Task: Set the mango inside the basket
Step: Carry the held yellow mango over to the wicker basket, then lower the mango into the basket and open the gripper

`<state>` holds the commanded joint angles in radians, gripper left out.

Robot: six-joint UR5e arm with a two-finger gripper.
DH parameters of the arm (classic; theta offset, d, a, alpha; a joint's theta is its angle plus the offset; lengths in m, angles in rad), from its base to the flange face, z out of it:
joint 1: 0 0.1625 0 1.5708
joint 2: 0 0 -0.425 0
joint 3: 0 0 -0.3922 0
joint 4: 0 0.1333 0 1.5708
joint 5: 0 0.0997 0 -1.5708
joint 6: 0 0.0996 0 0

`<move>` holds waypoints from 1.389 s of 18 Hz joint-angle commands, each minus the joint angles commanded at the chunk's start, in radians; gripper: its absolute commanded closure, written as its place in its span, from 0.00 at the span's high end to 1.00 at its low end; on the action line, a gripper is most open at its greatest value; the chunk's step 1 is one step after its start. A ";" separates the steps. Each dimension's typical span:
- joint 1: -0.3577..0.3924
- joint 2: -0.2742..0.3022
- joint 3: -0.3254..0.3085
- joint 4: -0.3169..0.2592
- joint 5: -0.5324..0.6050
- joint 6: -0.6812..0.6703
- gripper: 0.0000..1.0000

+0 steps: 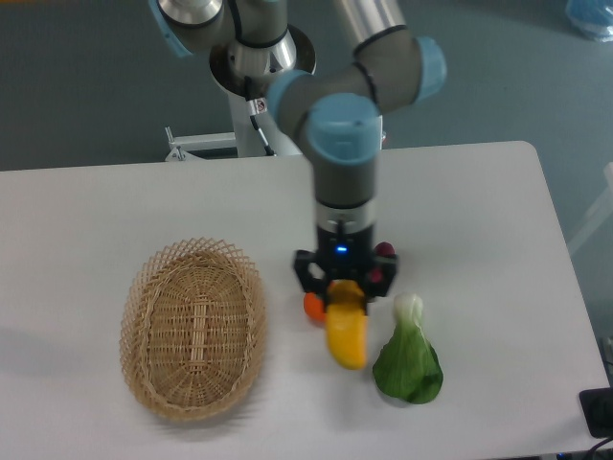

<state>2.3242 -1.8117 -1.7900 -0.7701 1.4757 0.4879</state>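
The mango (347, 335) is a smooth yellow-orange fruit in the middle of the table, its upper end between the fingers of my gripper (346, 290). The gripper points straight down and is shut on the mango's top end. I cannot tell whether the mango is lifted or still rests on the table. The basket (192, 327) is an oval tan wicker basket, empty, on the table to the left of the gripper, about a hand's width away.
A round orange fruit (313, 307) lies just left of the mango, partly hidden by the gripper. A dark purple-red tuber (385, 251) peeks out behind the gripper. A green leafy bok choy (409, 359) lies right of the mango.
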 joint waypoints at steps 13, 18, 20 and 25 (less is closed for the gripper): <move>-0.213 -0.121 -0.022 0.012 -0.005 -0.029 0.57; -0.220 -0.155 -0.019 0.012 -0.005 -0.028 0.58; -0.221 -0.158 -0.014 0.012 -0.005 -0.029 0.65; -0.221 -0.141 -0.011 0.015 0.049 -0.031 1.00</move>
<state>2.1031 -1.9528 -1.8009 -0.7547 1.5246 0.4572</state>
